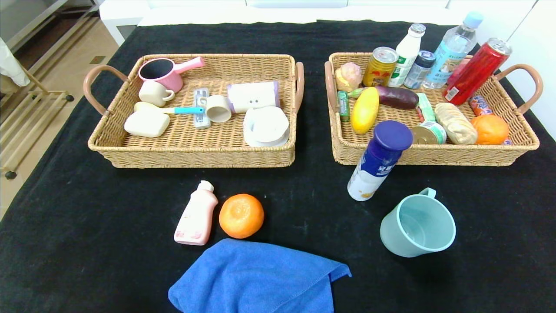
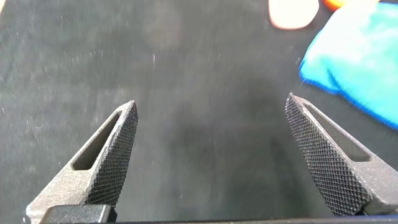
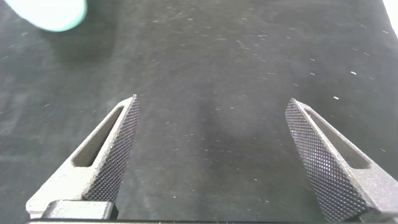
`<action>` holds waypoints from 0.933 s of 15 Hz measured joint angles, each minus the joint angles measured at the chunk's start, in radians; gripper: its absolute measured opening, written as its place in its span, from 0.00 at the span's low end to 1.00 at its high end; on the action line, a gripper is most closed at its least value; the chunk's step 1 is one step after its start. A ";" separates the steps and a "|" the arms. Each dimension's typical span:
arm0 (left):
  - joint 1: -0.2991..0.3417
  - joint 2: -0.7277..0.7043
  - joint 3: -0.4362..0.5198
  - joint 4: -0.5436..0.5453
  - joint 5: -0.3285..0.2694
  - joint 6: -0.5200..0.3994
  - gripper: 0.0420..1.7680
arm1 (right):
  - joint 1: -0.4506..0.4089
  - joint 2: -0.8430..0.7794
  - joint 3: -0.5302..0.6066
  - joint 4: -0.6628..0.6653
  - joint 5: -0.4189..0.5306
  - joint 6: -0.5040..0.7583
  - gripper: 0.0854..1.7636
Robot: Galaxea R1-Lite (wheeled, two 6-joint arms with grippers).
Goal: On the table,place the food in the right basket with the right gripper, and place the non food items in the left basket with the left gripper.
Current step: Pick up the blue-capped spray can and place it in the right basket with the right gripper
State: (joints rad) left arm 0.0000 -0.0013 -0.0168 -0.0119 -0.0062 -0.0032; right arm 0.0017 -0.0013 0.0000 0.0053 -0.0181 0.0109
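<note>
Both end effectors wide open, empty, over bare tabletop (image 1: 87, 243). Left end effector (image 2: 211, 155): blue towel (image 2: 360, 62) and pink bottle (image 2: 292, 12) ahead, pink bottle's long axis toward left basket (image 1: 191, 148). Right end effector (image 3: 211, 155) near teal mug (image 3: 50, 12).

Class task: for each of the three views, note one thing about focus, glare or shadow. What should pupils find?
Head view: sharp, even light; the mug throws a soft shadow on the table, and the white surfaces beyond it glare. Left wrist view: the fingers are crisp, while the towel is blurred. Right wrist view: the fingers are crisp, the mug a pale blur.
</note>
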 joint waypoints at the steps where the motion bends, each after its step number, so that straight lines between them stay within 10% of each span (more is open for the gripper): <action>1: 0.000 0.000 -0.028 0.004 -0.013 -0.005 0.97 | 0.000 0.000 -0.006 0.003 -0.001 0.011 0.97; 14: -0.156 0.558 -0.578 0.004 -0.401 0.062 0.97 | 0.028 0.544 -0.571 0.015 0.241 -0.011 0.97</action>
State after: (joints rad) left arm -0.1557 0.5566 -0.5945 -0.0077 -0.4068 0.0591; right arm 0.0298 0.5430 -0.5711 0.0206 0.2226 -0.0004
